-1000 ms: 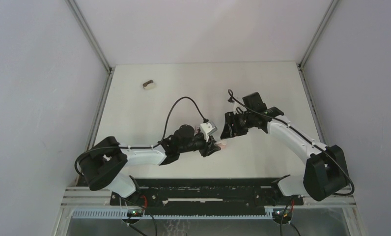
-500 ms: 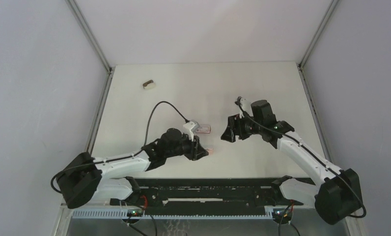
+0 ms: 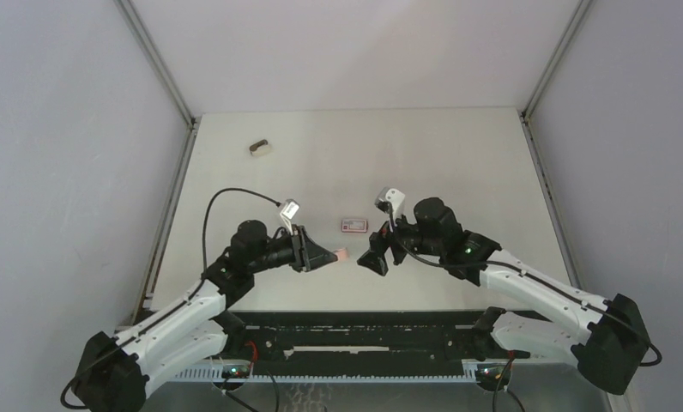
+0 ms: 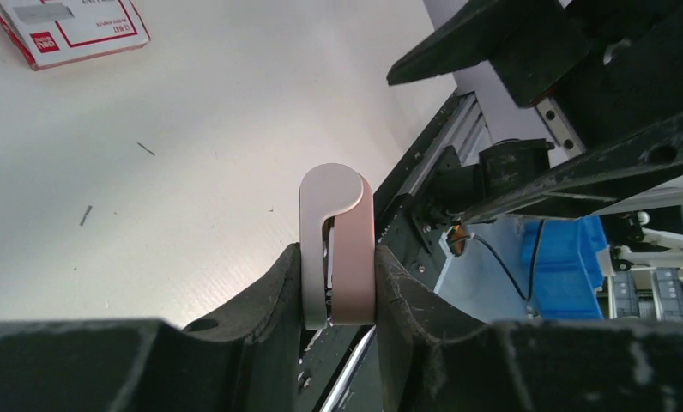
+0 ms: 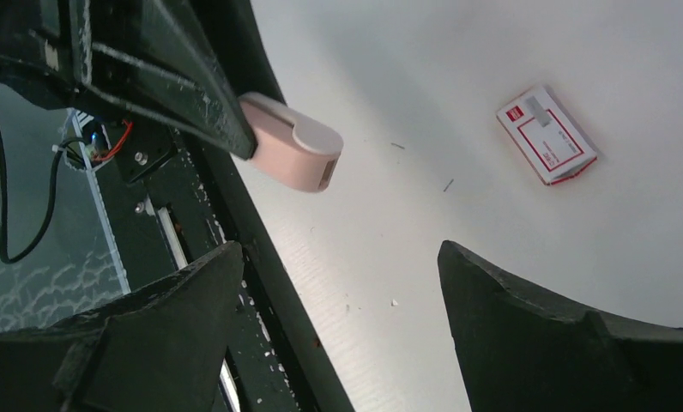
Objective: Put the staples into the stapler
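The left fingers (image 4: 269, 296) are closed partway on the stapler (image 4: 338, 249), one pad on its white side and the other on its pink side. They pinch its back part, so the rounded end sticks out past the tips. From above, the left gripper (image 3: 325, 255) points across at the right arm, and the stapler (image 3: 341, 255) appears to be held off the bench.

The right fingers (image 5: 535, 318) are spread wide and hold nothing. The right gripper (image 3: 374, 260) faces the stapler's rounded end with a small gap between them, not touching. In the right wrist view the stapler (image 5: 291, 146) sits ahead of the gap, nearer one finger than the other.

The staples themselves do not show. Their box (image 3: 353, 225) lies flat on the bench (image 3: 458, 154) with its label up, just beyond the two grippers toward the middle and touching neither. A few tiny dark slivers (image 4: 145, 149) lie loose between the box and the stapler.

Both grippers work over the near half of the bench, short of the black rail (image 3: 364, 322) along its near edge. Beyond the box the bench is open to the far edge. A small brown-and-white object (image 3: 259, 148) lies near the far left corner, well apart from everything else.
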Controlling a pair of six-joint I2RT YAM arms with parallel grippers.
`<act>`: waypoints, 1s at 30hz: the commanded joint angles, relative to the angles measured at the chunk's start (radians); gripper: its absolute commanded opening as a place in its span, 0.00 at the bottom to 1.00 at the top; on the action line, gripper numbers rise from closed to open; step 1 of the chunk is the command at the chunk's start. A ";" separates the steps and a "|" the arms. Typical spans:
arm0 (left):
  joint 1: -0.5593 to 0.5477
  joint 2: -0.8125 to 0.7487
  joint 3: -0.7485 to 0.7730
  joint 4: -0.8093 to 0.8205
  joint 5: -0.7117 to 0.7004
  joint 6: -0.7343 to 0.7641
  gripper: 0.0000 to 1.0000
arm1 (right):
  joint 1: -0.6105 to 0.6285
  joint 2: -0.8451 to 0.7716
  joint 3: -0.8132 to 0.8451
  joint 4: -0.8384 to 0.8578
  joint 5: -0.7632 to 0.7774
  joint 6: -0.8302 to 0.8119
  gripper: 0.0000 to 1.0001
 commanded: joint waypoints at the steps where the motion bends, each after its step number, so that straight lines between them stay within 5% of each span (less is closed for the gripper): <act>1: 0.081 -0.044 -0.043 -0.023 0.170 -0.044 0.07 | 0.049 -0.057 -0.025 0.083 0.048 -0.074 0.83; 15: 0.100 0.063 0.066 -0.177 0.459 0.057 0.09 | 0.204 -0.241 -0.205 0.253 0.024 -0.216 0.83; 30: 0.099 0.068 0.089 -0.228 0.540 0.110 0.09 | 0.428 -0.033 -0.189 0.439 0.185 -0.385 0.80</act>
